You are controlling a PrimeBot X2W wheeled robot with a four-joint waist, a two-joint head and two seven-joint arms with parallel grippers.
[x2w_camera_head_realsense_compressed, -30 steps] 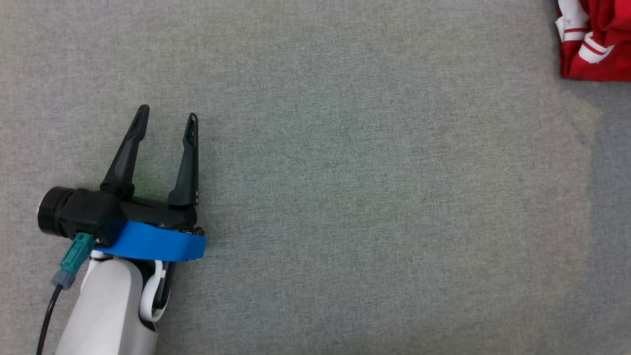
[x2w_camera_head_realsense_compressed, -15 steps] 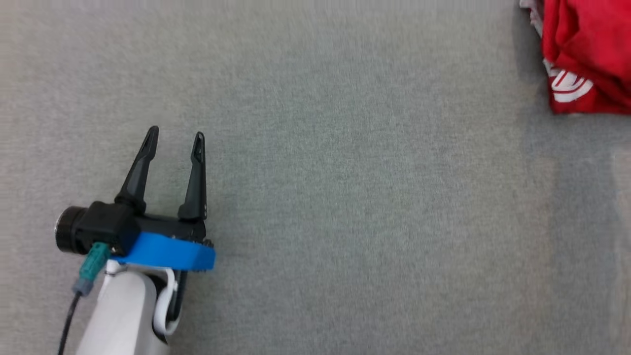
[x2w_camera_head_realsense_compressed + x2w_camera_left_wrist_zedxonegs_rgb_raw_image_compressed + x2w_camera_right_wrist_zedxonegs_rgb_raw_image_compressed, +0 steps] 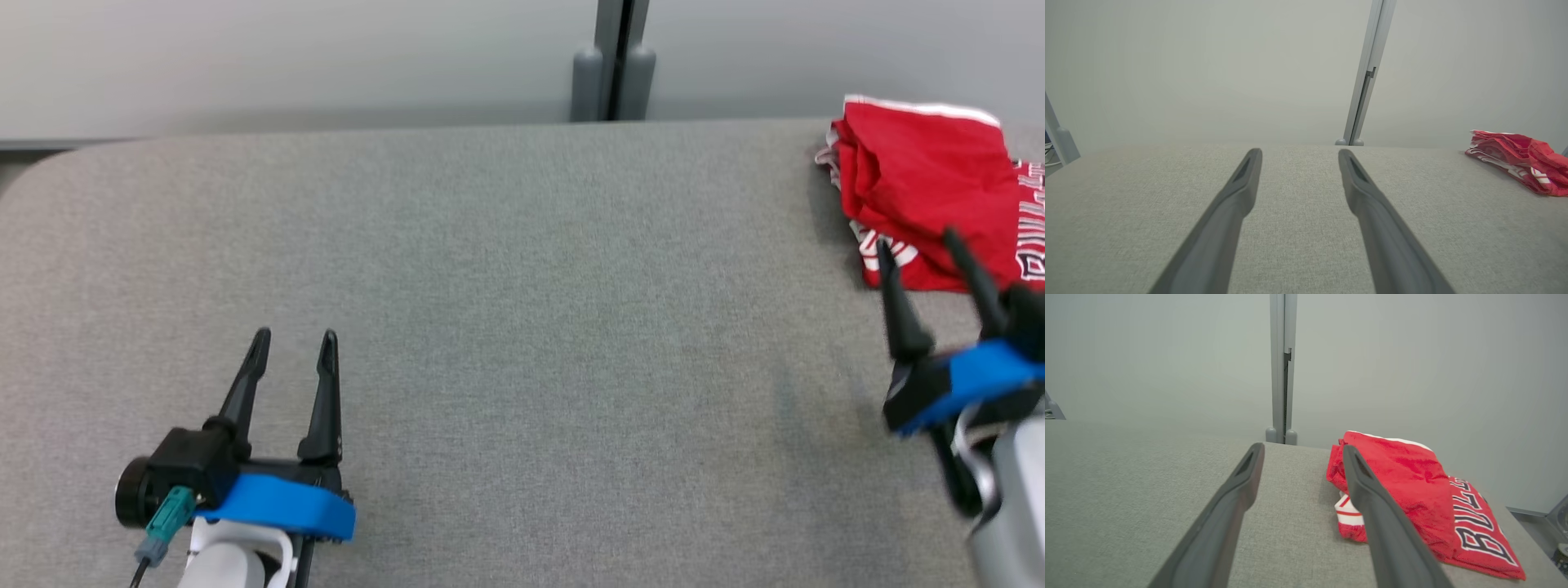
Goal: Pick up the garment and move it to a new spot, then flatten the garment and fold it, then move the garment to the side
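Left pincer (image 3: 295, 333) stands wide and empty over the grey fabric-covered tabletop (image 3: 522, 286), well apart from the folded red jersey garment with white trim (image 3: 914, 171). Right pincer (image 3: 916, 241), also wide and empty, points at that garment, lying at the tabletop's far right corner.

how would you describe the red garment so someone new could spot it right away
Start at the wide grey fabric-covered table and follow its far edge to the robot's right corner. There lies a loosely folded red garment, right of the upright grey post behind the table. White trim and block lettering set it apart.
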